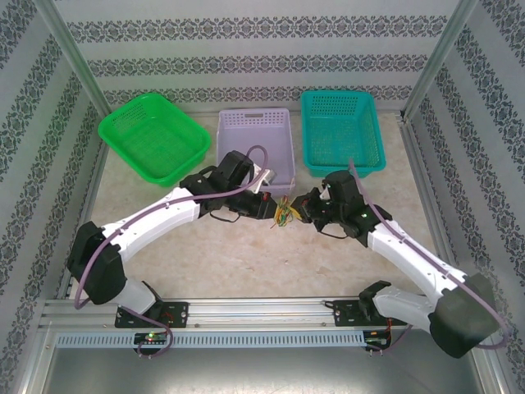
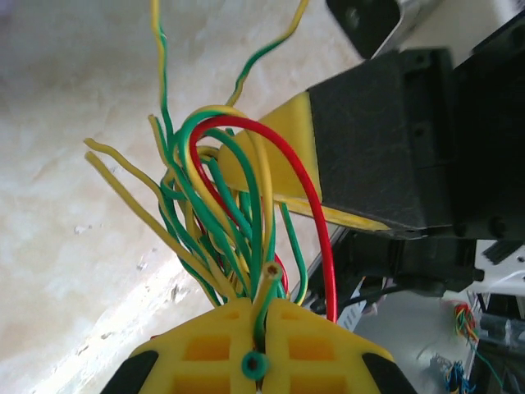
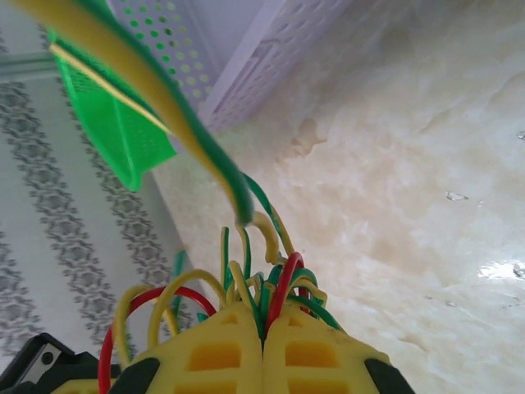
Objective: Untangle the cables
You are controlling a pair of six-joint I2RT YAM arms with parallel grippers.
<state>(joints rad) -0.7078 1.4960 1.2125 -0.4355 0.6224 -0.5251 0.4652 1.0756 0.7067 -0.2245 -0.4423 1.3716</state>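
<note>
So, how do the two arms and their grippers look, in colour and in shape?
The left arm and the right arm have curved white links and black joints, and a thick purple cable runs along each. The left gripper and the right gripper have yellow fingers with rectangular hollows, black at the outer edges.

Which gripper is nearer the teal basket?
Right. The right gripper sits just below-left of the teal basket; the left gripper is farther left, in front of the lilac basket.
</note>
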